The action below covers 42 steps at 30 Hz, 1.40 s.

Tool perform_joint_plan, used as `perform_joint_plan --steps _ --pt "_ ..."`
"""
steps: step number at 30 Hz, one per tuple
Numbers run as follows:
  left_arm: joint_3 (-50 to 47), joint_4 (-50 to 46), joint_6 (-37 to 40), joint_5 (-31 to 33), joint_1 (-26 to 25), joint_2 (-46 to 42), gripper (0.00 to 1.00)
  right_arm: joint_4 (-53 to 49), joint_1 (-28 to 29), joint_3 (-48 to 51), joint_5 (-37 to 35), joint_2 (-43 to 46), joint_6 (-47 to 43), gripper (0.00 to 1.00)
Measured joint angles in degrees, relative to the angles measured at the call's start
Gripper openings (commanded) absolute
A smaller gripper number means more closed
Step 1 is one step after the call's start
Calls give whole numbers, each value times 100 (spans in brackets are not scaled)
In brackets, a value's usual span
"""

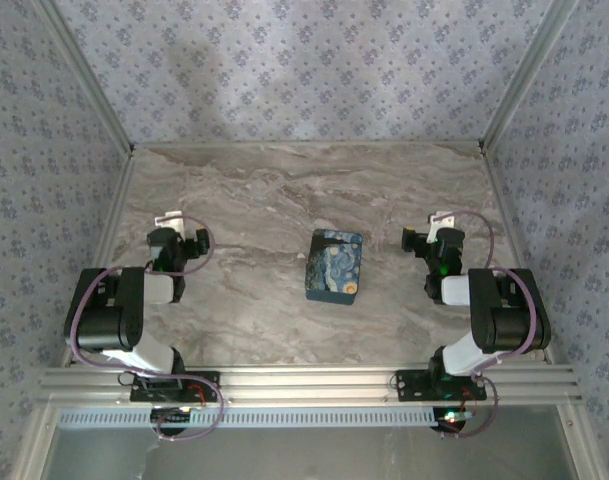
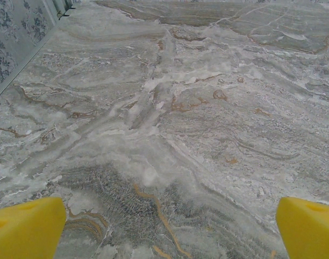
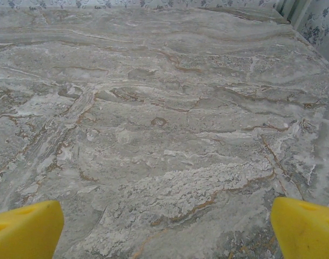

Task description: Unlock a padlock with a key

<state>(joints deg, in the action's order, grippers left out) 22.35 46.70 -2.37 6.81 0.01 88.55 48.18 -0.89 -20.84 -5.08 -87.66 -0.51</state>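
– grey marble with brown veins, that is the surface [image 1: 264,200], the biggest thing here, yes?
– yes, and blue-grey patterned walls [image 1: 304,60] close it in on three sides, with metal rails [image 1: 304,385] along the near edge
– then the arms?
– the left arm [image 1: 114,310] and the right arm [image 1: 499,310], both folded back close to their bases, one at each side, well apart
– and the thing for the task?
– a small blue box [image 1: 334,265] with a swirling yellow-and-blue print lies flat near the middle of the surface, between the two arms and touching neither; what it holds i cannot tell
– the left end effector [image 1: 181,232]?
– it sits left of the box, spread wide with nothing in it; from the left wrist its yellow fingertips [image 2: 25,226] stand at the two bottom corners over bare marble
– the right end effector [image 1: 434,232]?
– right of the box, likewise apart and empty, its yellow fingertips [image 3: 307,226] at the two bottom corners in the right wrist view
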Motion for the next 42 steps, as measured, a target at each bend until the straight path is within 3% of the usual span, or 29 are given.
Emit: perform_joint_plan --steps 15,20,27,31,34,36,42 --pt "31 -144 -7 22 0 -48 100 -190 0 -44 -17 57 2 100" --pt "496 -1215 -37 138 0 -739 100 -1445 0 -713 -48 623 4 100" --pt "1003 -2409 -599 199 26 -2118 100 -2247 -195 -1043 109 1469 592 100" --pt "1598 -3482 -1486 -162 256 -2671 98 -3331 -382 -1375 424 1827 1733 100" --pt "2028 -4146 -1956 -723 334 -2844 85 -3866 -713 -1714 1119 1897 2586 96" --pt "2181 -4509 -2223 -1147 271 -2905 81 -4177 -813 -1880 1602 1882 2916 91" --pt "1971 -5239 -2909 -1845 -688 -3106 81 -5128 -315 -2350 2643 1547 3289 87"
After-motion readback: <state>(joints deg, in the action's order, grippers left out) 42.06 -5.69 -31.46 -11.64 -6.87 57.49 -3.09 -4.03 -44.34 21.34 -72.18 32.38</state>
